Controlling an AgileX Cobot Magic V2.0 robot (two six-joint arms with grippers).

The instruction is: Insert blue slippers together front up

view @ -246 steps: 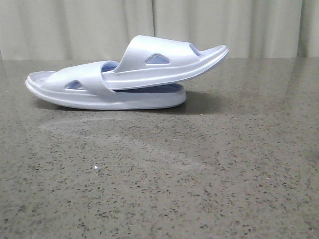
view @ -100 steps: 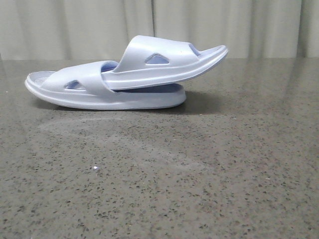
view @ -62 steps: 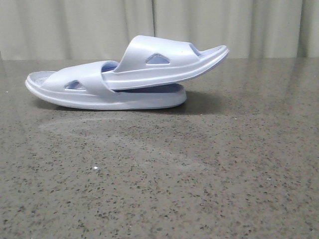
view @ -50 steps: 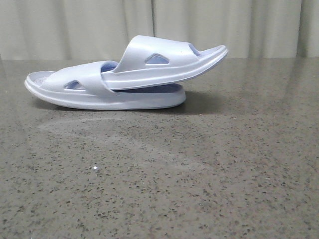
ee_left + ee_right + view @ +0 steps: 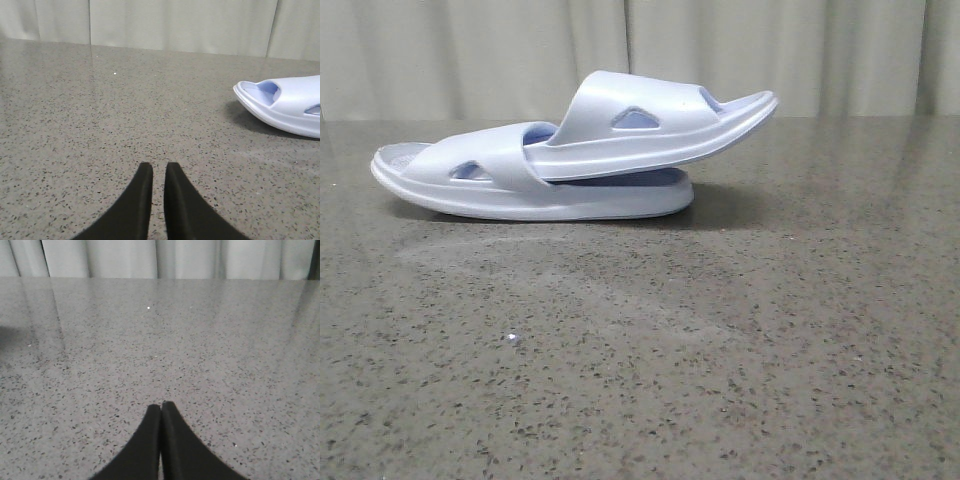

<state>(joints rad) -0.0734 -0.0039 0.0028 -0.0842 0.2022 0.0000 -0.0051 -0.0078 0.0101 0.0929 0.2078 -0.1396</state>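
Observation:
The two blue slippers lie nested at the back left of the table in the front view. The lower slipper (image 5: 520, 195) rests flat on its sole. The upper slipper (image 5: 650, 125) is pushed under the lower one's strap and tilts up to the right. One end of a slipper shows in the left wrist view (image 5: 285, 107). My left gripper (image 5: 158, 166) is empty, its fingers almost together with a thin gap, low over bare table away from the slipper. My right gripper (image 5: 161, 405) is shut and empty over bare table. Neither gripper shows in the front view.
The speckled grey stone table (image 5: 720, 350) spreads in front of and to the right of the slippers. A pale curtain (image 5: 470, 50) hangs behind its far edge. A small white speck (image 5: 510, 338) lies on the table.

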